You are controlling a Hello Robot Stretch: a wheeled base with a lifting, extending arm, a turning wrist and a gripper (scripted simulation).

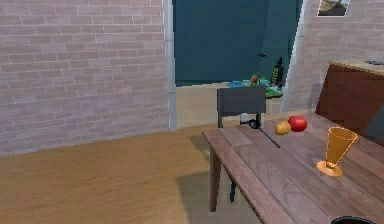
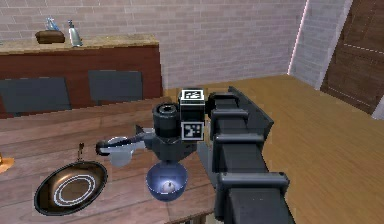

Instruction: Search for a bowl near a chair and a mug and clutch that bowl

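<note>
On the brown wooden plank table point(image 2: 60, 135), a small round bowl of blue glass point(image 2: 168, 182) sits near the near edge, just beside the dark square arm point(image 2: 235, 150). A pale grey mug point(image 2: 118, 154) stands close by, a dark round frying pan with pale rings point(image 2: 70, 187) lies further along, and two dark grey chairs point(image 2: 35, 95) line the table's far side. The bowl therefore fits the task's description, and the search looks finished.

The tool's wrist is just above the bowl in the picture, its fingers reaching left across the mug. Whether it touches either cannot be told, nor whether it grasps anything.

The step in hand appears to be lining up for the grasp. The next move probably calls for settling the fingers onto the bowl's rim without nudging the mug or sliding the smooth bowl off the edge.
</note>
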